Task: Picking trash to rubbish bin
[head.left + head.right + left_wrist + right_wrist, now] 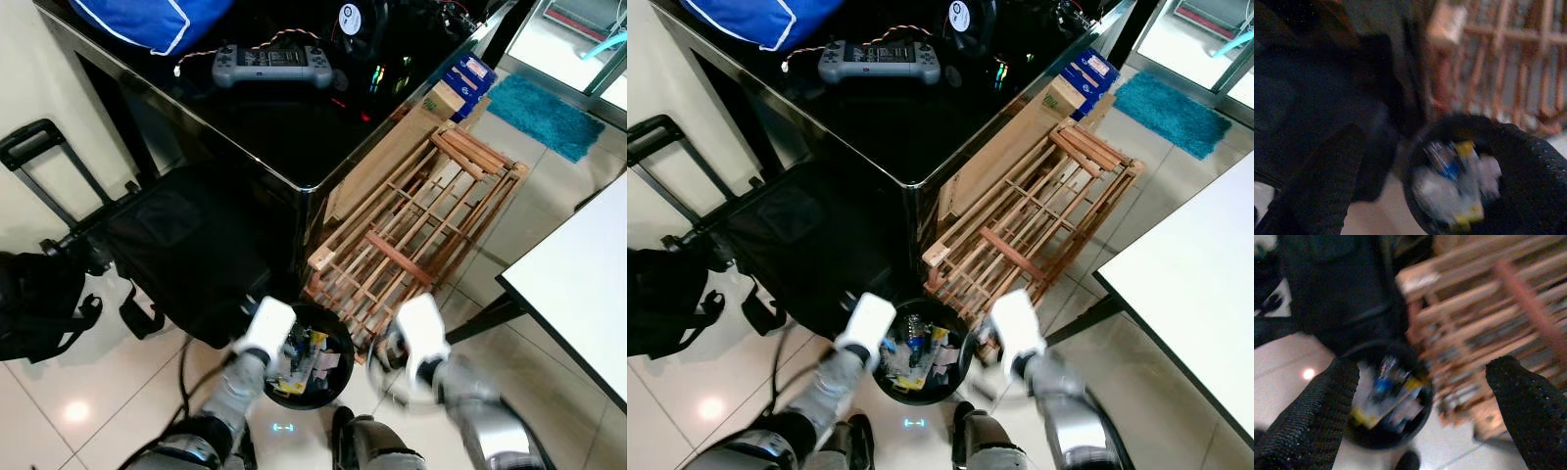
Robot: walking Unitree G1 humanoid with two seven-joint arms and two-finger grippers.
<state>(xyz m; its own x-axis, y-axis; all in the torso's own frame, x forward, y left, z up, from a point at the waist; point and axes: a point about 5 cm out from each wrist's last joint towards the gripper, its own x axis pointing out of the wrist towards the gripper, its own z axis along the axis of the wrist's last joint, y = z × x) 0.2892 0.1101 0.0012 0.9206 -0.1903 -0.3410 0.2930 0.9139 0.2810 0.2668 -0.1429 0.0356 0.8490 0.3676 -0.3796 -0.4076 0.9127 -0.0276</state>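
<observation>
A round black rubbish bin stands on the tiled floor just before my feet, holding a jumble of wrappers and a blue-labelled bottle. My left arm's white wrist hangs over the bin's left rim. The right arm's white wrist hovers to the right of the bin, in front of the wooden rack. The left gripper is open with nothing between its fingers, and the bin lies beyond them. The right gripper is also open wide and empty, looking down at the bin and the rack.
A wooden slatted rack leans against the glossy black table, which carries a grey game controller and a blue bag. A black trolley case stands left of the bin. A white table juts in at right.
</observation>
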